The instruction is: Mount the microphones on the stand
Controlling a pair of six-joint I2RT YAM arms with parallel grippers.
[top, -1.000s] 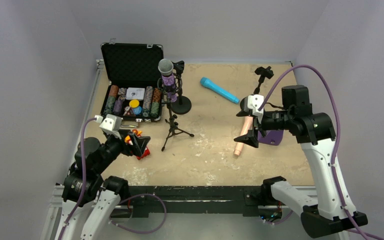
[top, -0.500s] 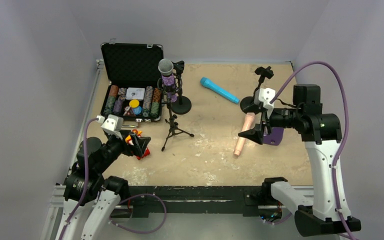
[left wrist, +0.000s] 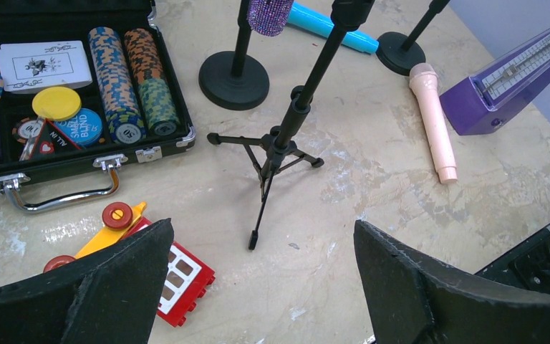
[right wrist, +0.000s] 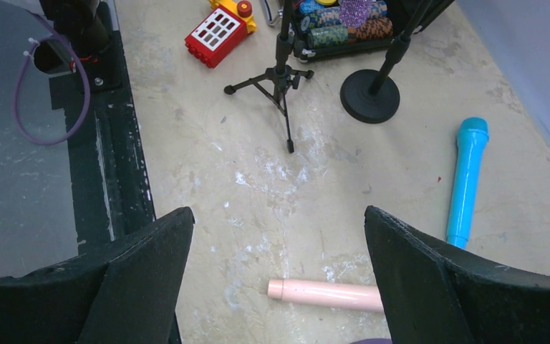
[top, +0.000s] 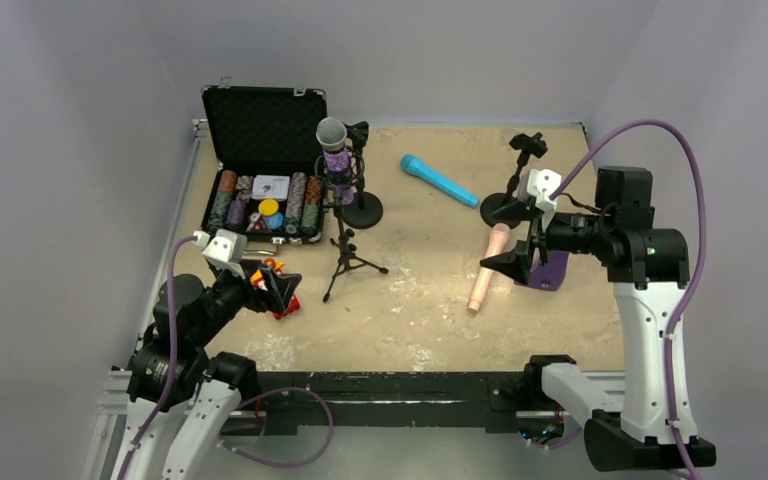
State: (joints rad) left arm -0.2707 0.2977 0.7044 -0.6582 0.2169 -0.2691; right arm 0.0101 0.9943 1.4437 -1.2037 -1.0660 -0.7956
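Right, the worn beige surface fills the view, with an open black poker-chip case at its far left corner. The left fingers are spread wide and hold nothing. The right fingers are spread wide too, and empty.

A black tripod stand and a black round-base stand sit just right of the case, and a second round-base stand is further right. The glittery purple microphone with the silver mesh head is upright by the left pair; I can't tell which stand carries it. The bright blue microphone lies flat between the round bases. The pale pink microphone lies flat under the right fingers, beside a purple metronome. A red and yellow toy block lies by the left fingers.
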